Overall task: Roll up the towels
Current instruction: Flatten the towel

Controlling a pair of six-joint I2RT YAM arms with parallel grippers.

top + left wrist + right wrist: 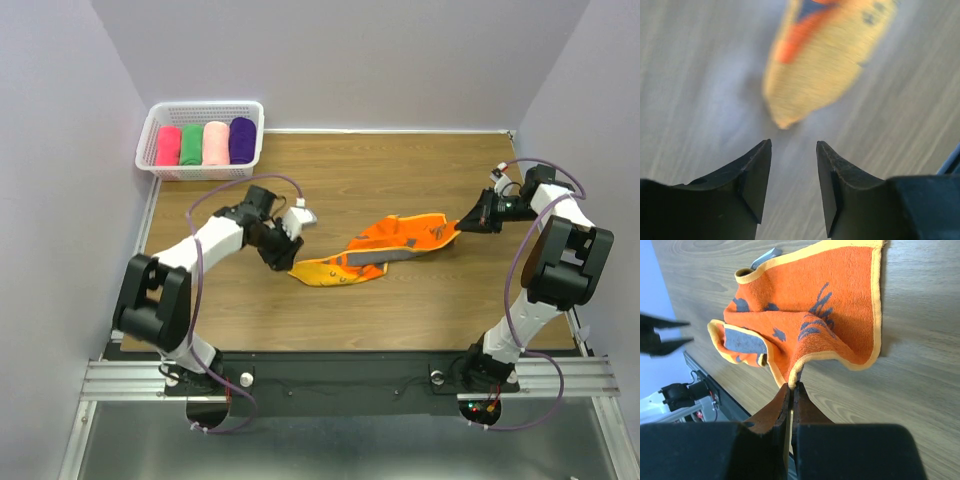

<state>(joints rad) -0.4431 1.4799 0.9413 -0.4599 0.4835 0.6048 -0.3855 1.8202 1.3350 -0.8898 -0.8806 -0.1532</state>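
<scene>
The orange towel (385,250) lies crumpled and stretched across the middle of the table, with a yellow border and dark print. My right gripper (462,224) is shut on its right corner; in the right wrist view the jaws (791,385) pinch the yellow hem of the towel (805,315). My left gripper (283,258) is open and empty just left of the towel's left end. In the left wrist view its gripper (793,145) sits a short way from the blurred towel tip (820,65). No hot-pink flat towel shows.
A white basket (200,112) at the back left holds a hot-pink roll (168,146), a green roll (192,144), a pale pink roll (216,143) and a purple roll (242,139). Walls stand on the left, back and right.
</scene>
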